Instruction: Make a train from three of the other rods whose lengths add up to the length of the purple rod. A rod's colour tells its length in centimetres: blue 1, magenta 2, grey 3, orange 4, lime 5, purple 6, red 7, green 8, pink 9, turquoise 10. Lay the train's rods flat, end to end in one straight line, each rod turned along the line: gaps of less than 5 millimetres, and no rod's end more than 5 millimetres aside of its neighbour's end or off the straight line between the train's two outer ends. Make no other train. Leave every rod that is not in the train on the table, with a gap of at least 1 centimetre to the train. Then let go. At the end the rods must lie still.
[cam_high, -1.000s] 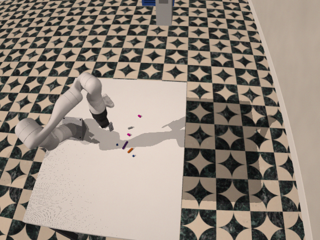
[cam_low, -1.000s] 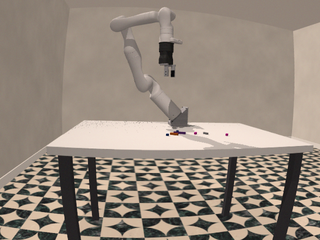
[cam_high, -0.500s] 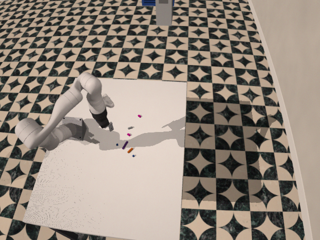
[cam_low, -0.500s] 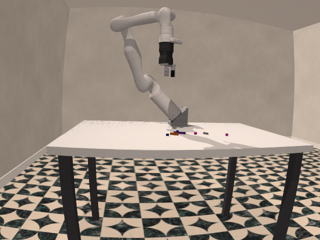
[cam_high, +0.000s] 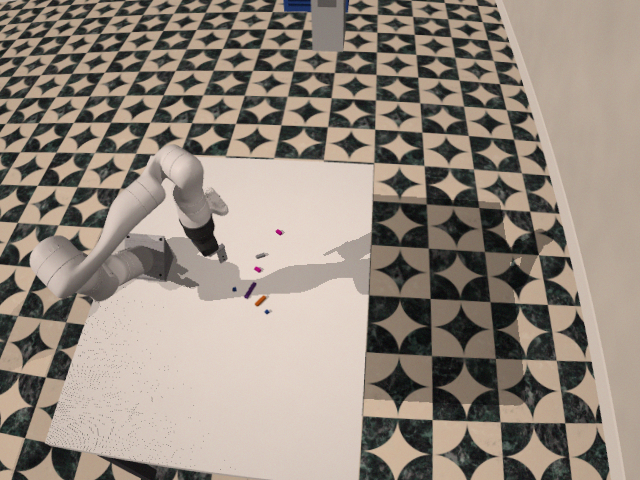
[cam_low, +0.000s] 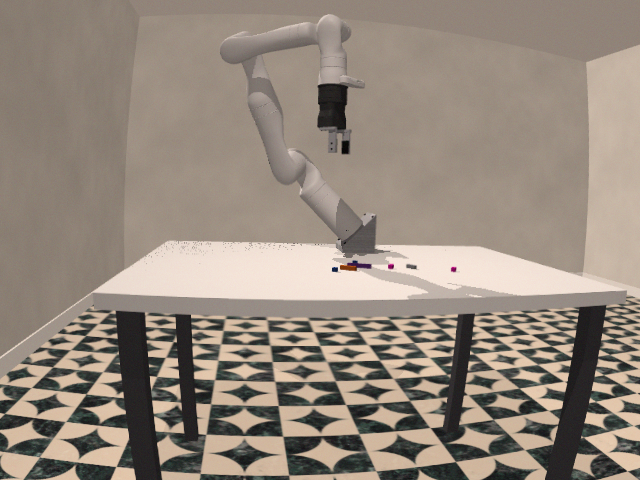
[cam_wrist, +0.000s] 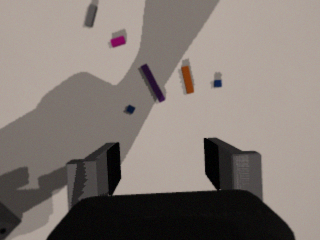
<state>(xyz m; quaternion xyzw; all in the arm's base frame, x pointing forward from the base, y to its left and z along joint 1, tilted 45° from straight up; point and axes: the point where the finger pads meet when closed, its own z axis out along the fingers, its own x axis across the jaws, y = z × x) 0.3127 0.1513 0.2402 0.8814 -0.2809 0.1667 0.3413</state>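
My gripper (cam_low: 338, 143) hangs high above the table, open and empty; it also shows in the top view (cam_high: 219, 254) and in the wrist view (cam_wrist: 162, 165). All rods lie flat and apart on the white table. The purple rod (cam_high: 250, 289) (cam_wrist: 152, 82) lies in the arm's shadow. An orange rod (cam_high: 260, 300) (cam_wrist: 187, 79) lies beside it. One blue rod (cam_high: 234, 289) (cam_wrist: 130, 109) is on the purple rod's other side, a second blue rod (cam_high: 267, 311) (cam_wrist: 217, 83) beyond the orange one. A magenta rod (cam_high: 257, 269) (cam_wrist: 118, 41) and a grey rod (cam_high: 262, 255) (cam_wrist: 90, 15) lie farther on. A second magenta rod (cam_high: 279, 231) lies farthest.
The arm's base mount (cam_high: 147, 255) stands on the table near its left edge. The table's right edge (cam_high: 368, 289) lies well past the rods. A grey pillar (cam_high: 327, 23) stands on the floor far behind.
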